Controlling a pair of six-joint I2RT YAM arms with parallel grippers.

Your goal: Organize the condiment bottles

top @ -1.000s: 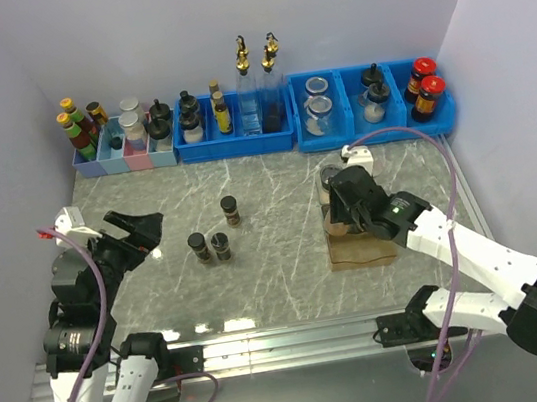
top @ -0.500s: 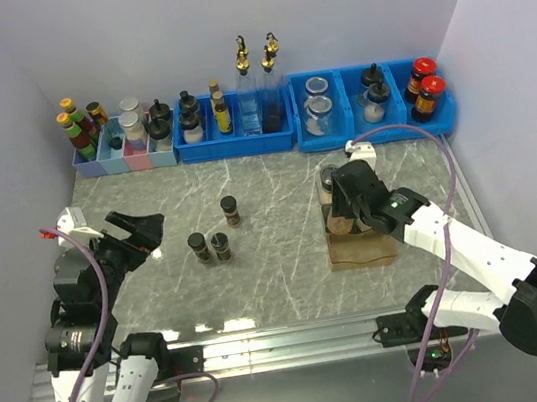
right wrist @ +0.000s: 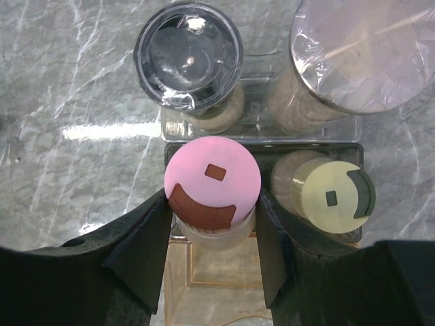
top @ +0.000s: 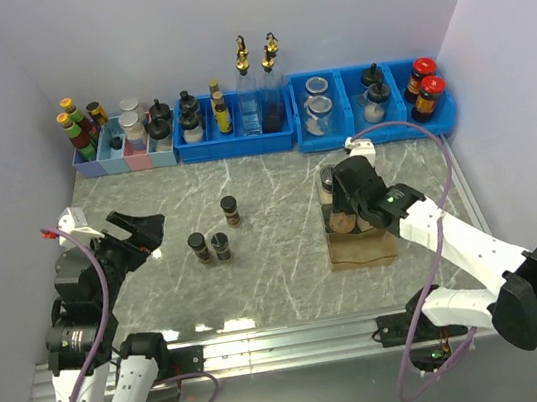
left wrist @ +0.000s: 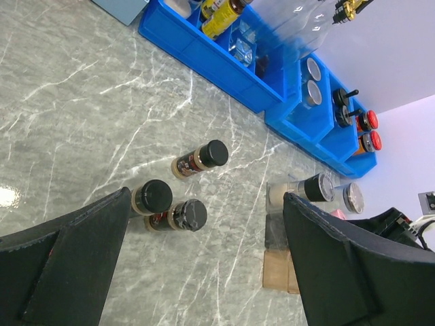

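Pinching the pink-lidded jar [right wrist: 213, 180] with the right gripper [right wrist: 213, 198], one finger [right wrist: 139, 251] pressed to each side just below the lid. Upright between those fingers, in one slot of a clear rack [right wrist: 262, 139]. Just beside the gripper's right-hand finger, in the neighbouring slot of the same row, a yellow-lidded jar [right wrist: 333, 197] with beige contents, upright and not touched. Just ahead of the gripper, in the farther row, a dark-lidded jar [right wrist: 188, 58]; ahead and off to the right-hand side, a wide jar [right wrist: 360, 51] with a clear lid, only partly in the wrist view. From the top camera, the right gripper [top: 350, 217] lowered over the rack [top: 362, 248] on the right half of the desk [top: 281, 219].

Left gripper [left wrist: 204, 200] spread wide, hovering above the desk [left wrist: 68, 102] with nothing between its fingers. Ahead of it, standing on the bare marble, three black-lidded jars with dark contents: the near pair [left wrist: 151, 197] [left wrist: 180, 216] just beside each other, the third jar [left wrist: 199, 158] a little farther on and apart from them. In the top view, the same pair [top: 197, 246] [top: 221, 245] and third jar [top: 230, 210] near the left gripper [top: 152, 233], clear of its fingertips.

Well beyond both grippers, along the far edge of the desk, a line of blue bins [top: 240, 145] full of other bottles
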